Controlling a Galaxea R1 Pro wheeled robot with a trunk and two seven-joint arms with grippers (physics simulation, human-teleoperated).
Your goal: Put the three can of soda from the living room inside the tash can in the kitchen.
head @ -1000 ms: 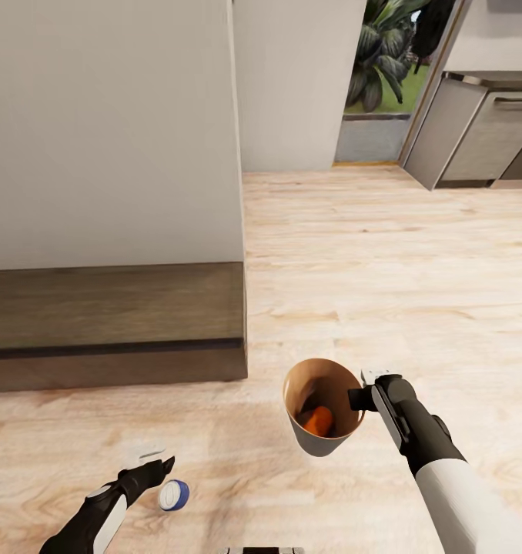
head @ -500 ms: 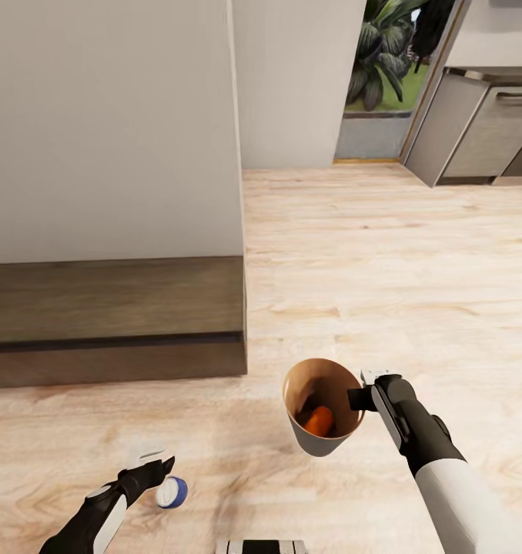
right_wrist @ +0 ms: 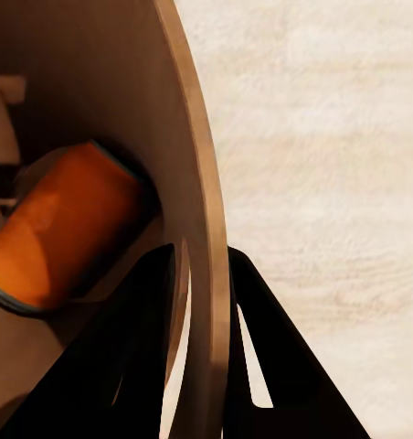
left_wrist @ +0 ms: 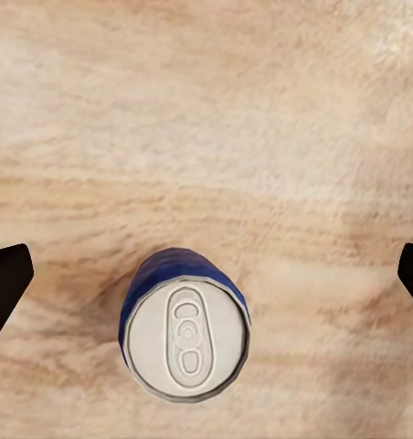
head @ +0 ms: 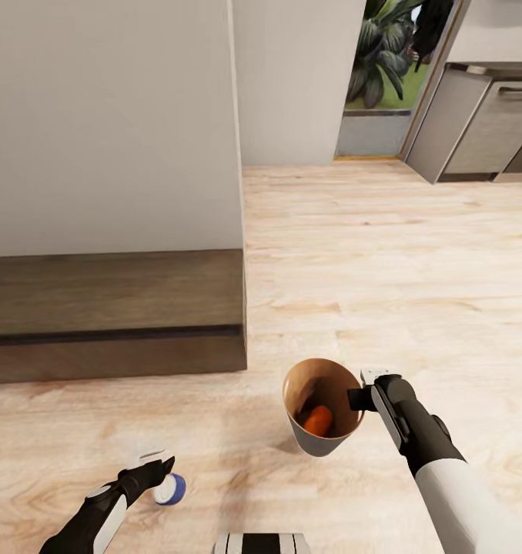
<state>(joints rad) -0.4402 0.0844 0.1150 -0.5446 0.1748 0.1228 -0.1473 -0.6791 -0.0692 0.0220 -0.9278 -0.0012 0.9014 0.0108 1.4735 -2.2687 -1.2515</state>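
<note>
Copper-brown round bin (head: pixel 322 442) – rim pinched by right claw (head: pixel 359 398); left claw (left_wrist: pixel 206 274) wide over blue can (left_wrist: pixel 185 325).

Light wood floor (head: pixel 384 254) with 1 upright blue soda can (head: pixel 169 488).

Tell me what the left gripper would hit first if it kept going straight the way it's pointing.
Probably the blue soda can: it stands upright on the wood floor between the left gripper's open jaws, silvery top facing the wrist camera.
</note>
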